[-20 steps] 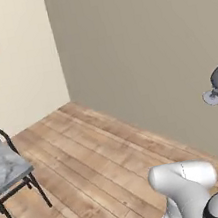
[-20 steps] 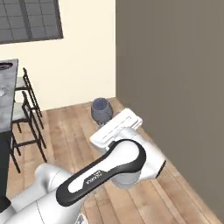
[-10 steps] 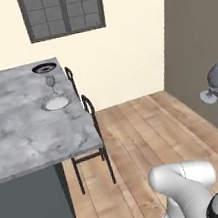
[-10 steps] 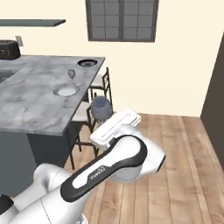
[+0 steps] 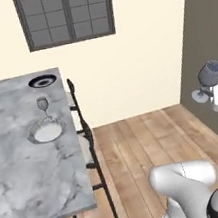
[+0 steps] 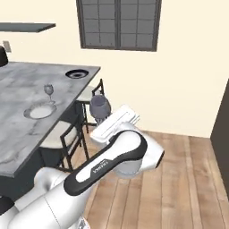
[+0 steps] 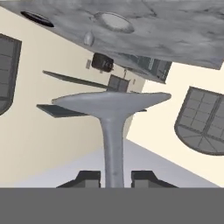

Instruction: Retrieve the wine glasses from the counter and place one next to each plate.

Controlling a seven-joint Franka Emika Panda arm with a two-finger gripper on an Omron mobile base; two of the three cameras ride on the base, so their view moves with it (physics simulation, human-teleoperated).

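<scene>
Clear grey-tinted stemmed wine glass (image 6: 100,107) carried aloft beside the grey marble island desk (image 5: 20,172), jaws clamped on its thin stem (image 7: 113,148). Light, rigid, slippery, likely fragile; best held low on the stem, kept upright, set down gently beside the dark round plate (image 5: 42,81).

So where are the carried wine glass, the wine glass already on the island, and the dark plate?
carried wine glass (image 6: 100,106), right base view, on its bowl.
wine glass on the island (image 5: 42,104), left base view, on its bowl.
dark plate (image 5: 42,81), left base view, on its rim.
</scene>
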